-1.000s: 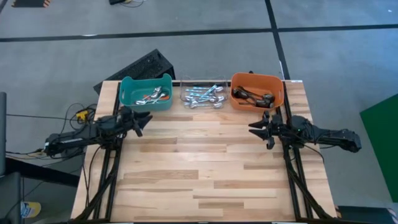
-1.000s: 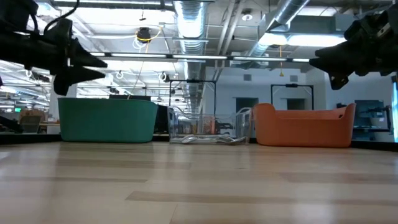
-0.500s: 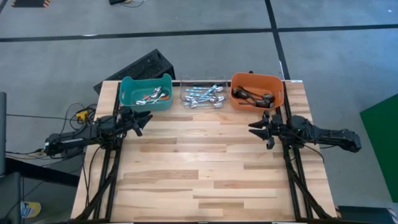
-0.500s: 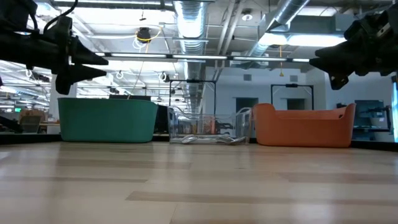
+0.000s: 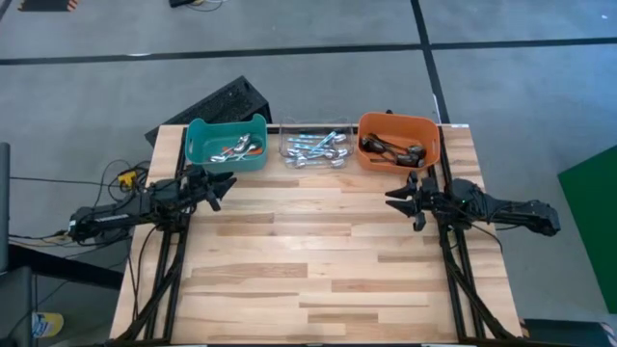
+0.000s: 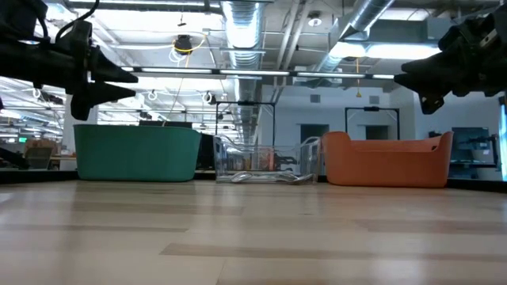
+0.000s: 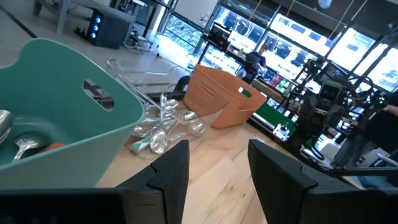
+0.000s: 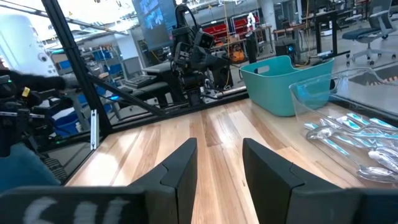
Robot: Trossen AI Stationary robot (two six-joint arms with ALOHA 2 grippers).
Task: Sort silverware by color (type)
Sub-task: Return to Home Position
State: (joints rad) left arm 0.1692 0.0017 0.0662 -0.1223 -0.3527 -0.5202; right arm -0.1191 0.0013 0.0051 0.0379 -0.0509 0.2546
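Seeing all silverware [image 5: 313, 149] binned and none on the counter [image 5: 318, 270], I judge sorting finished; left gripper [image 5: 216, 189] and right gripper [image 5: 397, 200] hover open, empty, short of the clear bin [image 5: 310, 129].

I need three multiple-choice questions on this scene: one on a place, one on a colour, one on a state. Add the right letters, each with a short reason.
1. Which bin stands in the middle of the row? A. teal B. clear C. orange
2. What colour are the handles of the spoons in the clear bin? A. teal-blue B. black C. orange-red
3. How are the left gripper and the right gripper? A. both shut on spoons B. both open, empty C. only the left holds a spoon
Key: 1 B, it stands between the teal bin and the orange bin. 2 A, the right wrist view shows teal-blue handles. 3 B, each wrist view shows jaws apart with nothing between.
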